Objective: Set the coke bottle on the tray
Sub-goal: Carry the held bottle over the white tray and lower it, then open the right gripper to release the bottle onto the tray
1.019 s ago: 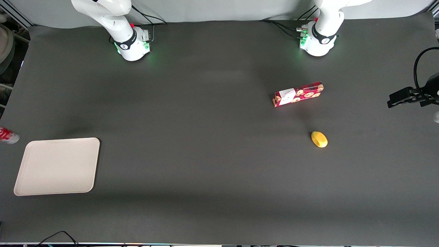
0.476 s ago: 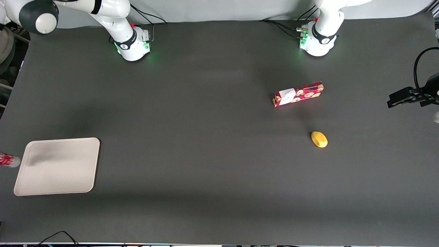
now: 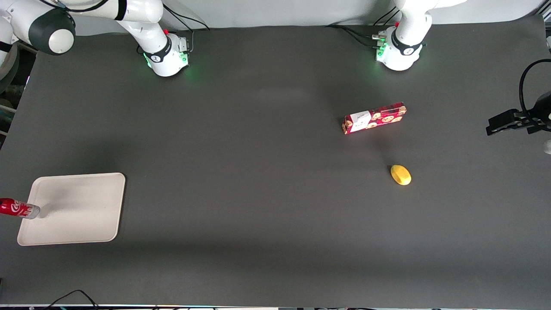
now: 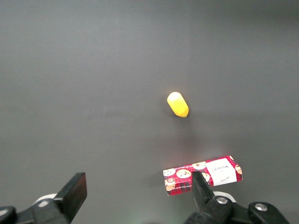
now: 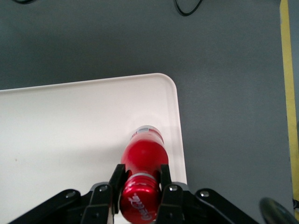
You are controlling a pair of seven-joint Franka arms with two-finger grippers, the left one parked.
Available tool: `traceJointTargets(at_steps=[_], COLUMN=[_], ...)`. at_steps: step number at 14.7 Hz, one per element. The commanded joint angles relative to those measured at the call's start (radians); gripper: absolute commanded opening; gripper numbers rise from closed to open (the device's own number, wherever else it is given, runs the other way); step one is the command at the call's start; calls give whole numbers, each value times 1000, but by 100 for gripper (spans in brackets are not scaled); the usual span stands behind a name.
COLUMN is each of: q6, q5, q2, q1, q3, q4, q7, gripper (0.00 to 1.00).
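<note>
The coke bottle (image 3: 16, 209) is a slim red bottle with white script and a silvery base; in the front view it hangs at the picture's edge, its base over the rim of the beige tray (image 3: 82, 211). My right gripper (image 5: 139, 179) is shut on the bottle's neck, just under the red cap, and holds the coke bottle (image 5: 144, 156) upright above the tray (image 5: 65, 135) near its edge. The gripper itself is out of the front view.
A red cookie box (image 3: 374, 118) and a yellow lemon-like object (image 3: 400, 175) lie toward the parked arm's end of the table; both also show in the left wrist view, the box (image 4: 203, 174) and the yellow object (image 4: 178, 104).
The bottle has moved nearer to the front camera and in over the tray's edge. The working arm's elbow has come into the front view.
</note>
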Motion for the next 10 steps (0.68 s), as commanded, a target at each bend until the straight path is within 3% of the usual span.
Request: traceJointTargets(at_steps=[1,8,9,10], q6=[-23,-17,-14,-12], q5=[46,32,32,34], q2=[26,47,47,47], q1=[-14,-16,-16,-16], q3=[22,20,20,20], q4=[33,30,29,29], q7=[-23,-61,-60,-61], gripper=[0,3,53,87])
